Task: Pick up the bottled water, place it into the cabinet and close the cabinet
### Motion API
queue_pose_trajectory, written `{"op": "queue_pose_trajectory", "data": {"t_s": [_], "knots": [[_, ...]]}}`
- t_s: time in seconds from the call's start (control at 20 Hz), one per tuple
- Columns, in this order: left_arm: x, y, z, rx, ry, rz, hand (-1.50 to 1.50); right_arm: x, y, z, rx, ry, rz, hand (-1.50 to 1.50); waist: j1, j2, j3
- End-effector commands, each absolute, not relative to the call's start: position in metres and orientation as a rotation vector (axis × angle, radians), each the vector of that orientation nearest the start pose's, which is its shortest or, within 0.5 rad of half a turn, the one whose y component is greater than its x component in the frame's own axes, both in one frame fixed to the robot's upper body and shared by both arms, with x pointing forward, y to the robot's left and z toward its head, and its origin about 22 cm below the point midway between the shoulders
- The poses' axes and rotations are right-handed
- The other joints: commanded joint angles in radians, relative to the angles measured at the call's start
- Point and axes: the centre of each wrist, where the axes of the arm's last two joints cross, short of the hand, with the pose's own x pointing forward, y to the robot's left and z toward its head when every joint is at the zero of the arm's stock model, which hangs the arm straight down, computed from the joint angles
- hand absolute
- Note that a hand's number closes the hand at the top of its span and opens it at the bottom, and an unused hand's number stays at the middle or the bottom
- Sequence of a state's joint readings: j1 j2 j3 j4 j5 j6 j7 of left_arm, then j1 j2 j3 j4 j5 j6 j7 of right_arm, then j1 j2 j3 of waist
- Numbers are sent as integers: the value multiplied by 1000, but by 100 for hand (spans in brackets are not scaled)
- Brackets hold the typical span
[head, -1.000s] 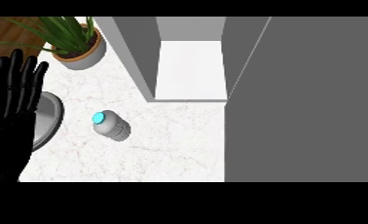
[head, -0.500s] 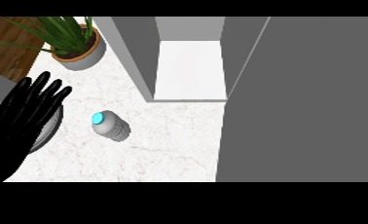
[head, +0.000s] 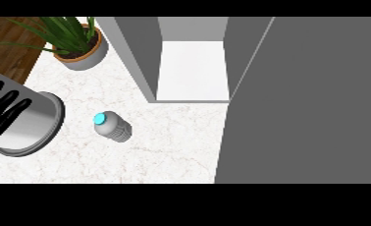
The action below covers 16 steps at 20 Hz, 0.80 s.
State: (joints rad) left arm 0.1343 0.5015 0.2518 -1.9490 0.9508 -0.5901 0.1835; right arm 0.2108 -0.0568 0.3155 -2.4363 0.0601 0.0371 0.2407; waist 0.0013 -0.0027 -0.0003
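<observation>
Bottle [head: 111, 126]: upright on counter [head: 167, 151], untouched, near its left edge.
My left hand [head: 13, 106]: fingers straight, open, at left edge.
Cabinet [head: 192, 68]: door open.

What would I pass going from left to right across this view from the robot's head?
Black hand → round grey metal pan → small bottle of water with a turquoise cap → open white cabinet → its big grey door.
</observation>
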Motion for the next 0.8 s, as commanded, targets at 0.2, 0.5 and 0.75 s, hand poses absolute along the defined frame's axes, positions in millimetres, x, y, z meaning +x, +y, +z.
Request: {"op": "queue_pose_trajectory", "data": {"t_s": [0.2,0.5,0.75], "knots": [[178,363,139,-620,-1735,-332,-150,121,-176,181,186,-1976,197,-150,4,0,0],[210,367,124,-553,-1696,-410,-150,103,-181,174,197,-1984,207,-150,-10,1,0],[216,351,105,-507,-1687,-389,-150,100,-175,182,185,-1993,210,-150,-11,1,-1]]}}
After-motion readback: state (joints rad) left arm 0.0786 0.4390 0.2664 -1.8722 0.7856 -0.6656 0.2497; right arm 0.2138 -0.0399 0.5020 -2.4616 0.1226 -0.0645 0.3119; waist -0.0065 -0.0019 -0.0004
